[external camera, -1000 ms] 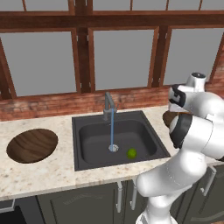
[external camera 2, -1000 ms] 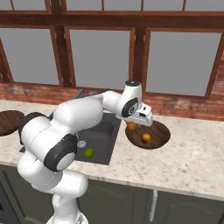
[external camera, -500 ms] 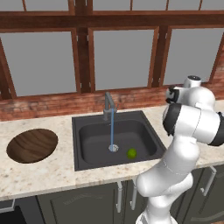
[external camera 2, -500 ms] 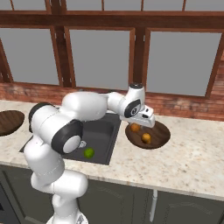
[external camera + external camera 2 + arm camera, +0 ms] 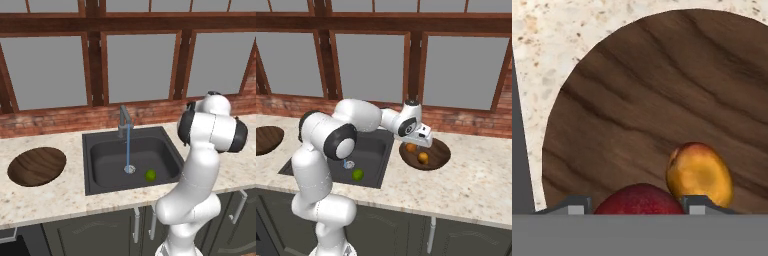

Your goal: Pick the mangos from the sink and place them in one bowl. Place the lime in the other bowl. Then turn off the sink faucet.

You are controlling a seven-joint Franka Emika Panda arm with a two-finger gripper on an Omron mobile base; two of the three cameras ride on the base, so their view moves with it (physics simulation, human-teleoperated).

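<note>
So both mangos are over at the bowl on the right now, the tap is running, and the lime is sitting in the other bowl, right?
Not quite: the lime lies in the sink, near the drain, as the left base view shows. The other bowl holds nothing. The rest is right.

Counting it up at the sink

Two mangos (image 5: 423, 157) in view, one lime (image 5: 150, 175), two wooden bowls (image 5: 36, 166), one sink (image 5: 107, 165), one faucet (image 5: 124, 120).

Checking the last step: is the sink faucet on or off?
On. A blue stream runs from the sink faucet down to the drain in the sink.
</note>
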